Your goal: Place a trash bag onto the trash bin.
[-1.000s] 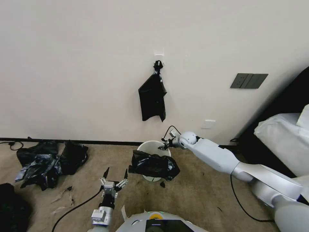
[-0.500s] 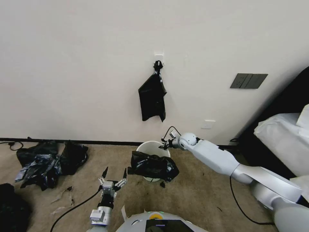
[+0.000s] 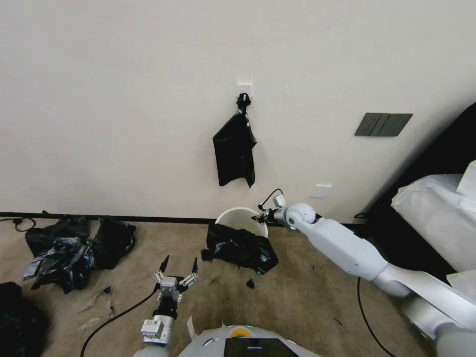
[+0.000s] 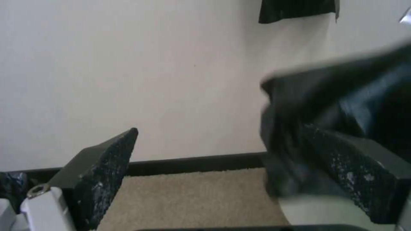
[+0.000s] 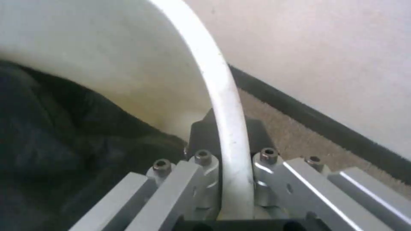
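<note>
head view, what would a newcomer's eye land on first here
First, the right gripper, reaching out to the wall and shut on the rim of the cream trash bin, with the rim pinched between its fingers in the right wrist view. A glossy black trash bag drapes over the bin's near side. Above, a flat black bundle of bags hangs from a wall hook, and the left gripper hovers open over the carpet.

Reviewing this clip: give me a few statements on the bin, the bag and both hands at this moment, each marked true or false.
1. The right hand is clamped on the trash bin rim. True.
2. The left hand holds the trash bag. False: it is open, apart from the bag, above the carpet.
3. The trash bag lines the bin all the way round. False: it hangs crumpled over the near side.
4. A black bundle of bags hangs on the wall above the bin. True.
</note>
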